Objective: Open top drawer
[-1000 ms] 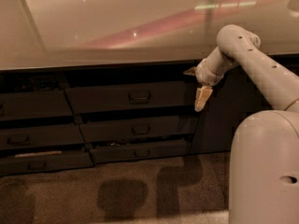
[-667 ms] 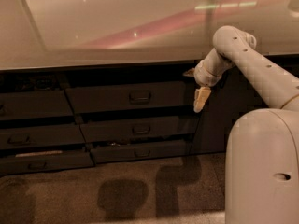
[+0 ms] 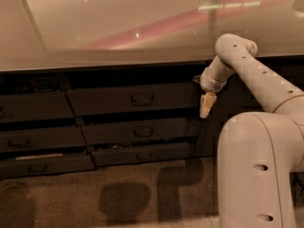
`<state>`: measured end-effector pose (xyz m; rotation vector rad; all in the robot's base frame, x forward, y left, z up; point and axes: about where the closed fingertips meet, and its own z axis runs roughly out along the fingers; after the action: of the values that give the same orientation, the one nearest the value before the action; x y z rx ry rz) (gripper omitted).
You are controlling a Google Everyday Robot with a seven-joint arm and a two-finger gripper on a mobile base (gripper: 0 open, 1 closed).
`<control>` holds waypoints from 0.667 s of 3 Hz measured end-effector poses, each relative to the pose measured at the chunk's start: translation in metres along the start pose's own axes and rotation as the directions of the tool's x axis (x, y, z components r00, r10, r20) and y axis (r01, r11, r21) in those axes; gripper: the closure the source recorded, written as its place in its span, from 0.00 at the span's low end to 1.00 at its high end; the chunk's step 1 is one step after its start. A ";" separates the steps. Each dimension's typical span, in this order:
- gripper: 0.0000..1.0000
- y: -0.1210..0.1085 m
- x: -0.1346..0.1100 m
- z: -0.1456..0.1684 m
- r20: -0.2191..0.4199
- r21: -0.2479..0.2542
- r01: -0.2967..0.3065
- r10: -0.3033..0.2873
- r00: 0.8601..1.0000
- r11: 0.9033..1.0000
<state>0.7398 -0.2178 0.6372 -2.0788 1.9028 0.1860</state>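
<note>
The top drawer (image 3: 109, 100) sits in the middle column of the cabinet, directly under the lip of the pale glossy counter (image 3: 118, 27). From my feed its front is a long, dark grey panel, the tallest of the three stacked there, with a small dark loop handle (image 3: 141, 99) at its centre. A band of deep shadow lies between its upper edge and the counter, and I cannot tell how far out the front stands. Two slimmer drawer fronts (image 3: 142, 132) with similar handles lie below it, and another column of drawers (image 3: 33, 107) is on the left. The gripper (image 3: 206, 104) hangs pointing down from the wrist, just beside the right end of the top drawer's front and well away from the handle. I cannot tell whether it touches the front, but it is spread wide open. Compared with a second ago, the gripper sits in almost the same spot against the drawer's right end. The big white arm link (image 3: 256, 170) in the foreground has crept leftward and covers more of my view. The drawer front itself looks unchanged.
</note>
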 end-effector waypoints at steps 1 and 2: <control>0.19 0.000 0.000 0.000 0.000 0.000 0.000 0.000 1.000 1.000; 0.42 0.000 0.000 0.000 0.000 0.000 0.000 0.000 1.000 1.000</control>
<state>0.7398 -0.2178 0.6371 -2.0789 1.9028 0.1861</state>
